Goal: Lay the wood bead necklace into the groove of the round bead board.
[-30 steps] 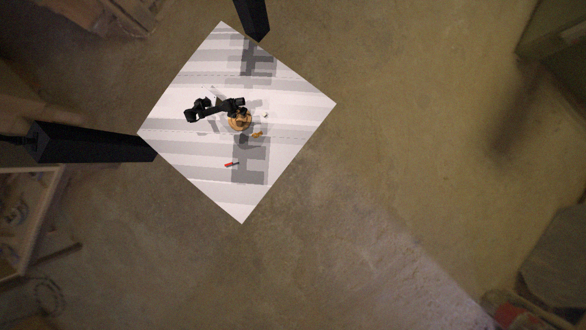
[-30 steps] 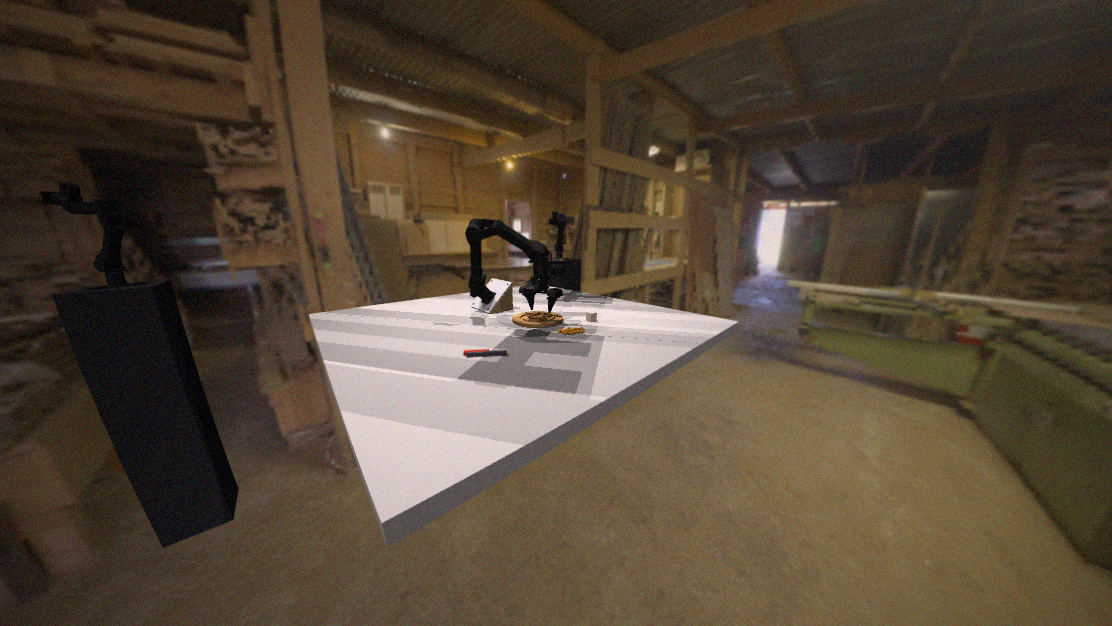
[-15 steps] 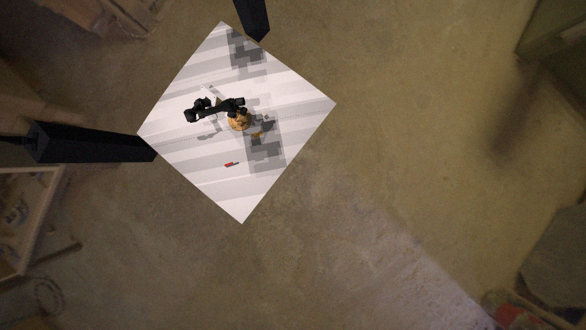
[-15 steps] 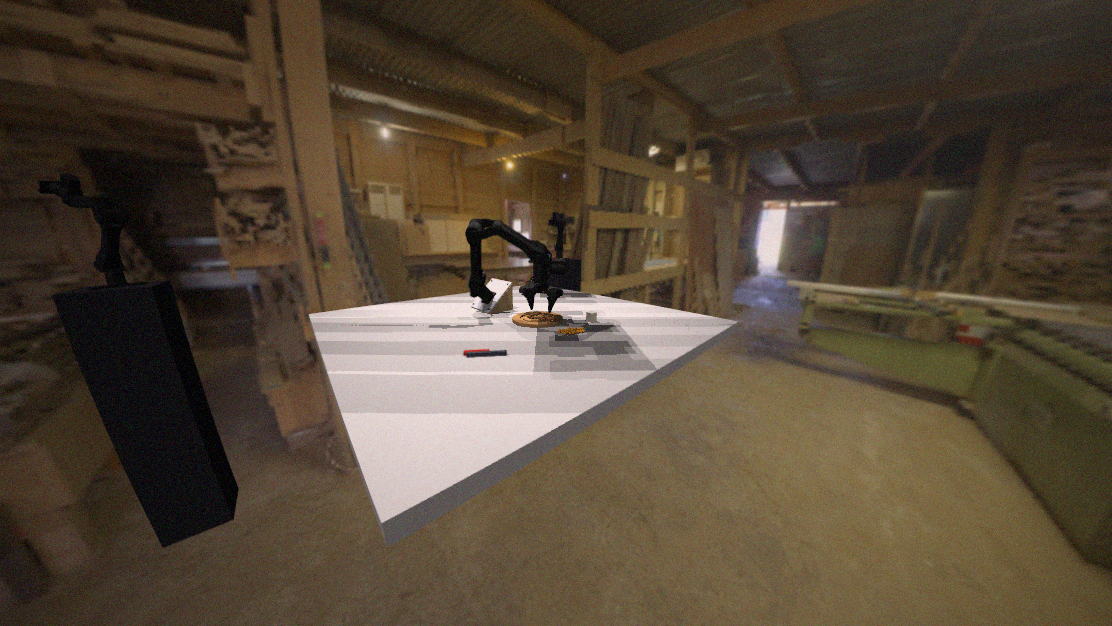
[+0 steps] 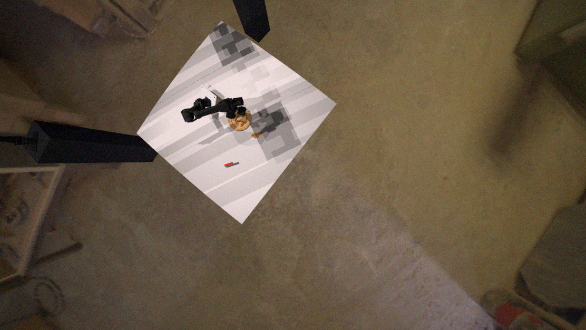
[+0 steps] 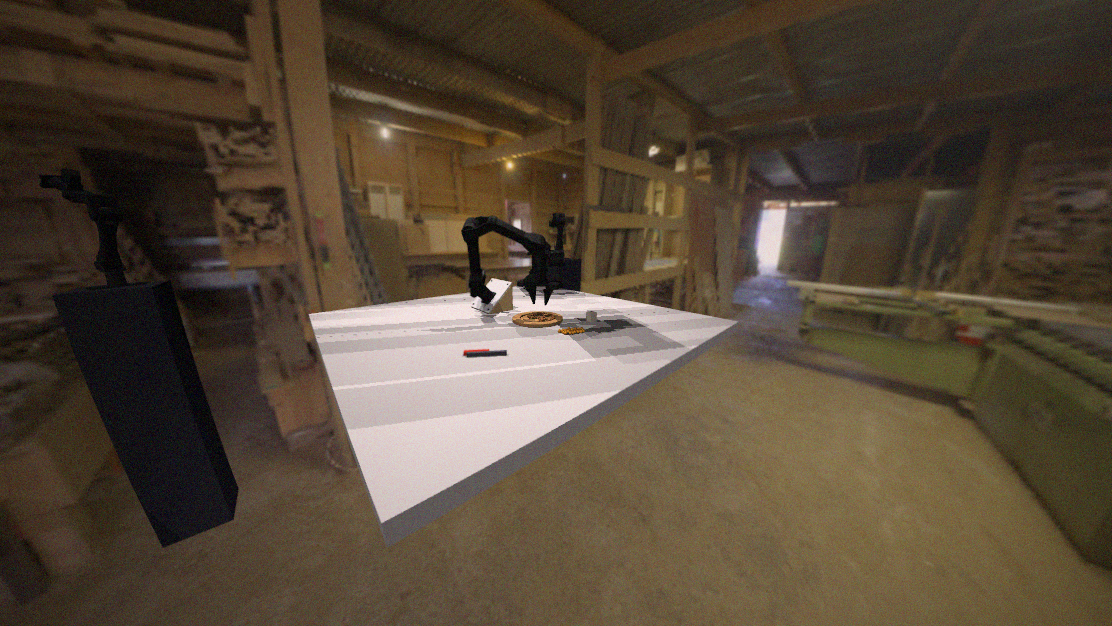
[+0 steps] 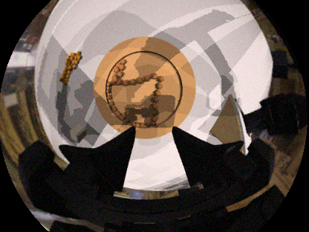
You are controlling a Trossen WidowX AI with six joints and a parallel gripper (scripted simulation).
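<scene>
Hanging over the round board (image 5: 233,126) (image 6: 519,321) (image 7: 186,74), the tool (image 6: 540,301) (image 7: 154,129) has its two fingers partway apart, with nothing between them. The brown bead necklace (image 5: 243,122) (image 7: 159,86) lies on the board. Some beads sit along the round groove (image 7: 182,89), and others bend across the middle. Yellow beads (image 5: 256,134) (image 6: 571,331) (image 7: 70,67) lie beside the board on the tabletop (image 5: 245,196) (image 6: 435,435) (image 7: 148,175).
</scene>
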